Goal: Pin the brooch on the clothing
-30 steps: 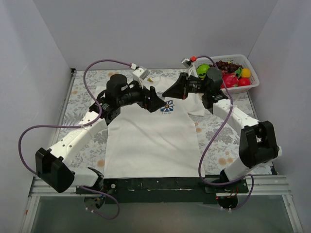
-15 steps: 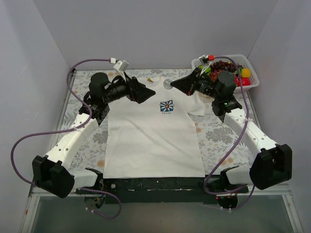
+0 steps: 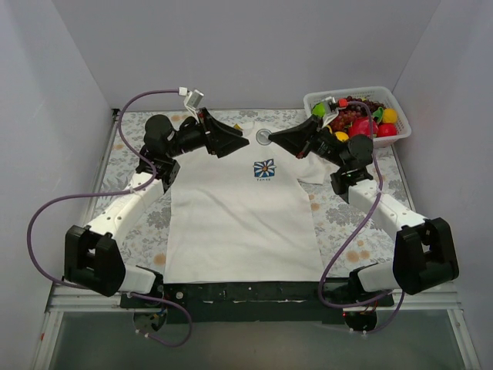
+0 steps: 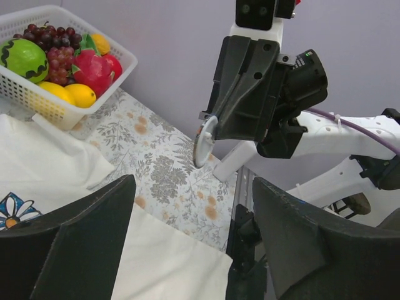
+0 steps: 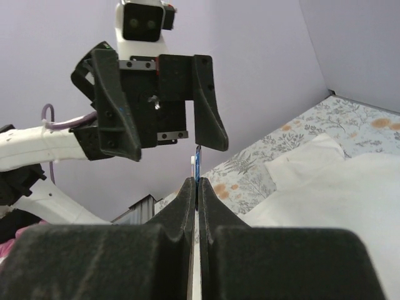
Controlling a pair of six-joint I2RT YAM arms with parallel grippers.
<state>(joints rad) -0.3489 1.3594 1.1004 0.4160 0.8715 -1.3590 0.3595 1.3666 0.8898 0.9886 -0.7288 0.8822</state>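
1. Top external view: my left gripper (image 3: 233, 143) hangs raised over the top end of the T-shirt (image 3: 239, 223). In the left wrist view its fingers (image 4: 69, 244) stand wide apart and hold nothing. I read that as ready to receive or steady the pin.
2. The T-shirt lies flat on the floral mat (image 3: 347, 208) with the small daisy print (image 3: 265, 168) facing up, which gives me a smooth chest to pin into.
3. The brooch (image 3: 264, 136) is in the air above the shirt's top edge, between the two grippers and clear of the cloth.
4. My right gripper (image 3: 273, 139) has the brooch. In the right wrist view its fingers (image 5: 181, 206) are pinched onto it edge-on, presenting it to the left gripper.
5. The fruit basket (image 3: 400, 135) sits at the far right corner, well apart from the work.
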